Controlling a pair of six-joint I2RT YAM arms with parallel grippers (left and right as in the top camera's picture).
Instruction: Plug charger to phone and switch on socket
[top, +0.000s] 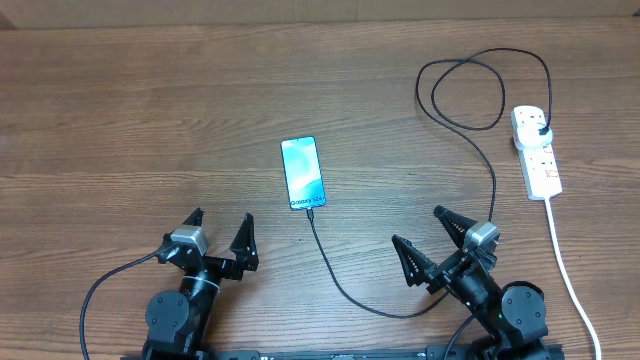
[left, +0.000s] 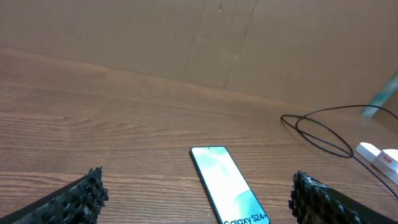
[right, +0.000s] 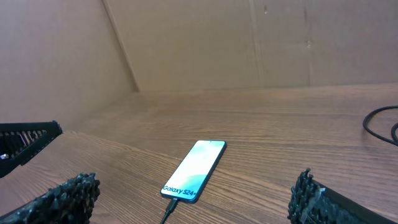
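The phone (top: 303, 172) lies flat mid-table, its light-blue screen lit with dark text at the near end. It shows in the left wrist view (left: 227, 183) and right wrist view (right: 194, 169) too. The black charger cable (top: 340, 278) is plugged into the phone's near end (right: 173, 207), curves past my right arm, loops at the back and ends in a black plug (top: 541, 131) seated in the white socket strip (top: 537, 152). My left gripper (top: 217, 232) and right gripper (top: 428, 238) are both open and empty, near the front edge, apart from everything.
The strip's thick white cord (top: 566, 265) runs down the right side past my right arm. A cardboard wall (left: 205, 37) stands behind the table. The cable loop (left: 320, 134) lies at the back right.
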